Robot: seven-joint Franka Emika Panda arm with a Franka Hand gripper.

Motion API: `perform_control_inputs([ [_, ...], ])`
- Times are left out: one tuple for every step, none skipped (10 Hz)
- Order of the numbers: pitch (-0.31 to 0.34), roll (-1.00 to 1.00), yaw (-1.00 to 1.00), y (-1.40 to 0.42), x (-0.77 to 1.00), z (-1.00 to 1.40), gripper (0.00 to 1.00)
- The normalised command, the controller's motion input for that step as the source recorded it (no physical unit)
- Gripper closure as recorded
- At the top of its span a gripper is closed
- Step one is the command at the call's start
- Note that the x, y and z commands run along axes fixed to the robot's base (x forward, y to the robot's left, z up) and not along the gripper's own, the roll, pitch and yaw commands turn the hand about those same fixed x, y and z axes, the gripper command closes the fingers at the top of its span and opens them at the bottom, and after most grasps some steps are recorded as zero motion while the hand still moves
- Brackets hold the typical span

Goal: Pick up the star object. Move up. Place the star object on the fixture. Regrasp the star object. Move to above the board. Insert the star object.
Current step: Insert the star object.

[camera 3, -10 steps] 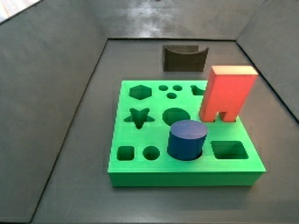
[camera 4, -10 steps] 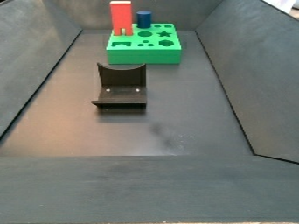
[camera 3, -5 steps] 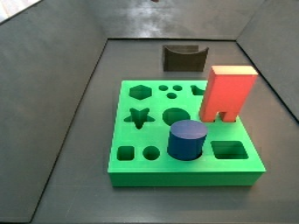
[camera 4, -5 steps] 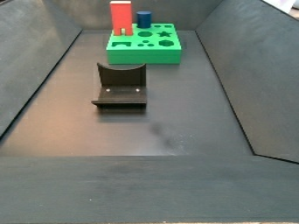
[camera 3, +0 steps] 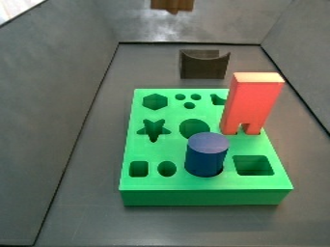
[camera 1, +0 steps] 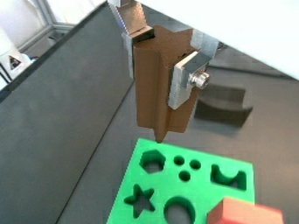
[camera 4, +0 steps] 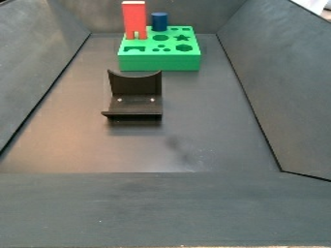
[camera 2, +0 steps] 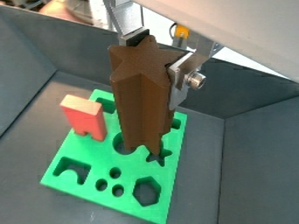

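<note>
A: Where is the gripper seen?

B: High above the bright green square board with shaped holes, clamped on the brown, wood-coloured star-section peg. The peg is held upright between the silver finger plates, its tip over the board in both wrist views.

A: And the small dark notched fixture?

B: It is seen empty, on the floor beyond the board. A tall red block and a blue cylinder are seated in the board.
</note>
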Motion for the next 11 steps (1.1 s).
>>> perform_control_inputs([
  [0.000,-0.46,-0.31,0.08,0.05,-0.17,1.00],
  [0.000,-0.47,-0.29,0.10,0.00,-0.16,1.00],
  [0.000,-0.32,-0.18,0.06,0.00,-0.21,1.00],
  [-0.003,-0.22,-0.21,0.00,-0.03,-0.32,1.00],
  [-0.041,0.05,-0.10,0.00,-0.10,-0.27,1.00],
  [-0.027,0.12,-0.03,-0.09,-0.07,-0.28,1.00],
  [-0.009,0.24,0.00,-0.17,-0.11,-0.23,1.00],
  [-0.116,0.21,0.00,-0.23,-0.12,-0.38,1.00],
  [-0.176,0.15,-0.03,-0.22,-0.08,-0.34,1.00],
  [-0.267,0.01,-0.07,-0.21,-0.05,-0.33,1.00],
  [-0.236,0.00,-0.02,-0.15,-0.18,-0.23,1.00],
])
